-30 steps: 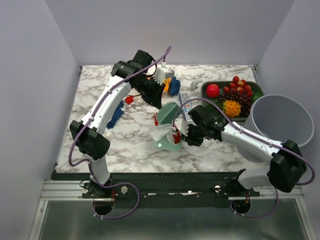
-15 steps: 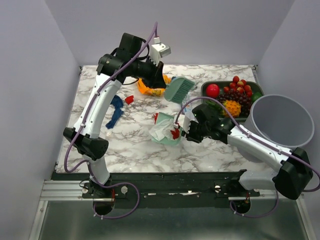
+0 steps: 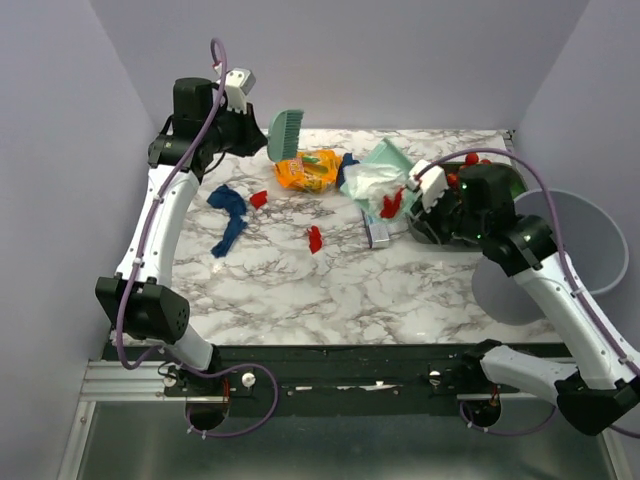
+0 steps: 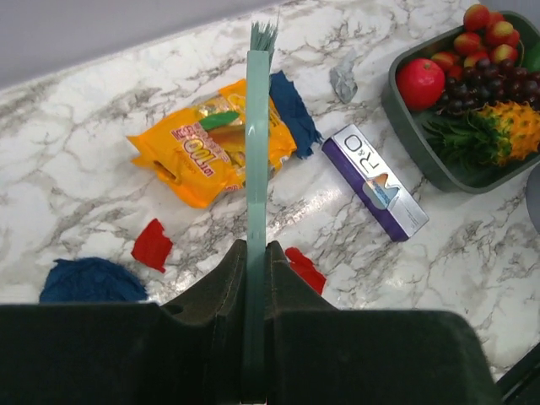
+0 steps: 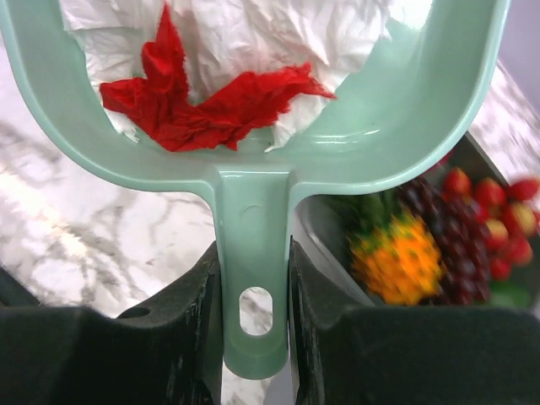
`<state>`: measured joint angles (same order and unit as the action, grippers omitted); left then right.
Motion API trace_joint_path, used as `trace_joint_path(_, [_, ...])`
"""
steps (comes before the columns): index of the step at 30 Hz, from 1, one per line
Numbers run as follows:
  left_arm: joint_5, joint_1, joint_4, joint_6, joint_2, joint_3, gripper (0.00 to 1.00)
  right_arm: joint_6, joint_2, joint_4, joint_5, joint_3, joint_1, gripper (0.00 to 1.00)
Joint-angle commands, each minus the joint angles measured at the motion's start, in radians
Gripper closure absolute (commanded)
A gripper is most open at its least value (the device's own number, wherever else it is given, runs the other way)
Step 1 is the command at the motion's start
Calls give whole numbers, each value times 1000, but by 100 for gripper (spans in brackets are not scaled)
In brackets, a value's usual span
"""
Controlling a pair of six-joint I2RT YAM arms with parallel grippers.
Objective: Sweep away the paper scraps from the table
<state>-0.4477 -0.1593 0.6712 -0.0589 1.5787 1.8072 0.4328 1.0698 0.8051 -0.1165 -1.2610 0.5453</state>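
1. Right jaws, part-closed, clamp the dustpan (image 5: 253,219) handle; red paper scraps (image 5: 211,105) sit just ahead in it.
2. Left jaws pinch the brush (image 4: 256,169) tight.
3. Below them, loose scraps (image 4: 152,245) lie on the bench (image 4: 51,194); we judge tipping into the bin (image 3: 585,225) comes next.

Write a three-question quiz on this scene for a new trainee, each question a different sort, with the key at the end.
1. True or false: the dustpan in the right gripper is empty.
2. What is the left gripper shut on? A) the brush B) the snack bag C) the purple box
3. Fill in: the number of red scraps lying loose on the table is ___.

Key: 1 false; 2 A; 3 two.
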Motion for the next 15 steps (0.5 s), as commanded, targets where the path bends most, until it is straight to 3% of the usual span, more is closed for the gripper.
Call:
trace_joint_path(1, [-77,40,-133,-122,10,-95,100,-58,4,154,46,-128,-192,99])
trace_joint_path(7, [-151,60,-173,-197,29,-164,100,-91,-1,262,54,-279,-402,99])
trace_joint_path(15, [-204,60,-202,-243,83,-134,100,-120,-27,454,32,-402,-680,99])
